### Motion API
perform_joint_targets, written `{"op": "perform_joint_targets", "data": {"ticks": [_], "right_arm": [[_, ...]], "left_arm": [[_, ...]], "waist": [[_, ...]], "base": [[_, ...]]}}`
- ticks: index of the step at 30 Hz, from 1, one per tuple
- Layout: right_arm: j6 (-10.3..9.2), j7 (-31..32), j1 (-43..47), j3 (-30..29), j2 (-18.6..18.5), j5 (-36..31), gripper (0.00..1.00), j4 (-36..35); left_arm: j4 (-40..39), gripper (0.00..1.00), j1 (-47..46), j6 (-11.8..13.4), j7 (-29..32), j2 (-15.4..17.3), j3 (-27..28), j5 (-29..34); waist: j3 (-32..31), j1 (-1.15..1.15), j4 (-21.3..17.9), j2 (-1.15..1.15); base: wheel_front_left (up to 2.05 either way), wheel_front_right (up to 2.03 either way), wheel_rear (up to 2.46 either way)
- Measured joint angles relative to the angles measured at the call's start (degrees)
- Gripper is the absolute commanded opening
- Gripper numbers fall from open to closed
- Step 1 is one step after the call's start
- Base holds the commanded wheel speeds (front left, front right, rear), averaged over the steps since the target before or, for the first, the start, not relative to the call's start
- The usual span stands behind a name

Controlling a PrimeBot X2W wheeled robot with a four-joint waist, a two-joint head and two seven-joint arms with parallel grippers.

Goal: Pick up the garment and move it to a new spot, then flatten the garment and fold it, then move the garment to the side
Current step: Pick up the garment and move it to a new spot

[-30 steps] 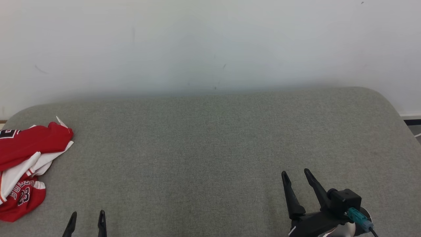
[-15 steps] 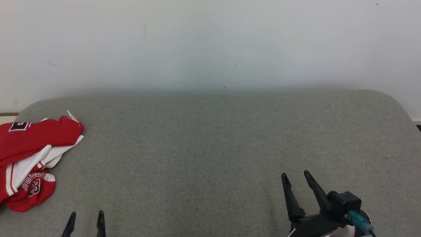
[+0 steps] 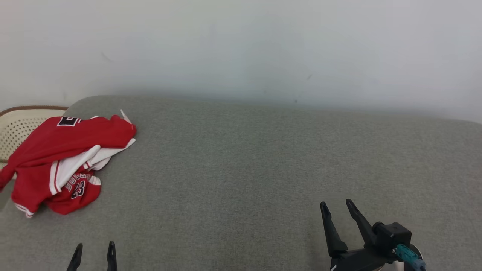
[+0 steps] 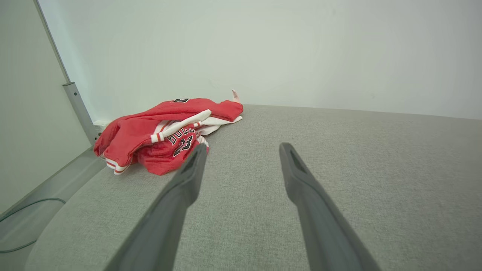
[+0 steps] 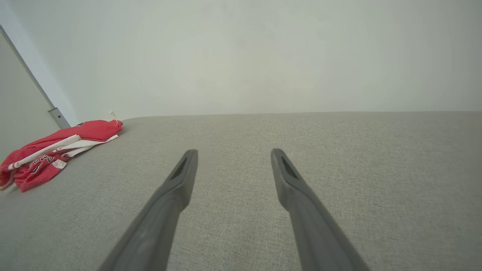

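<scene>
1. Wall (image 3: pixel 241 45). Pale and plain, it runs behind the full far edge of the counter.

2. Counter (image 3: pixel 241 169). Grey fabric top with rounded far corners. The middle and the right are bare.

3. Garment (image 3: pixel 67 158). Red and white jersey printed with the number 23, crumpled in a heap at the counter's far-left corner. One red part appears to drape past the left edge.

4. Woven item (image 3: pixel 19 124). Cream with a brown rim, it stands just beyond the counter's left end, partly behind the garment.

5. Right tool (image 3: pixel 336 203). Fingers spread wide and holding nothing, it sits low over the near-right of the counter, well apart from the garment.

6. Left tool (image 3: pixel 95 245). Fingers spread wide and holding nothing, at the near-left, with the garment ahead and to its left.

7. Label (image 3: pixel 124 114). A small pale tag stands up from the garment's far end.

Risks, as judged:
- A pinch on one loose layer could unravel the heap, and the overhanging part might drag the rest off the left edge.
- A reach that runs wide to the left could strike the woven item or the grey post (image 4: pixel 77 109) seen in the left wrist view.
- Fingers driven too deep could snag the counter's fabric.

Edges and room: the left edge and far wall crowd the garment. Open counter lies to its right, which looks ample for a new spot, flattening and folding.
</scene>
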Motion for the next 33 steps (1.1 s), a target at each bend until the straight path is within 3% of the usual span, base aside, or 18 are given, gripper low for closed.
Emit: {"op": "perform_joint_targets", "data": {"ticks": [15,33], "right_arm": [[0.0,-0.44,0.08,1.96,0.22,0.26,1.0,0.99],[0.0,-1.2,0.19,3.68,0.37,1.12,1.0,1.89]], "left_arm": [[0.1,1.0,0.88,1.58,0.0,0.18,1.59,-0.75],[-0.15,1.0,2.03,3.1,0.0,0.67,2.18,-1.19]], "waist": [[-1.02,0.0,8.75,-0.01],[-2.07,0.0,15.58,0.0]], "base": [[0.0,0.0,0.0],[0.0,0.0,0.0]]}}
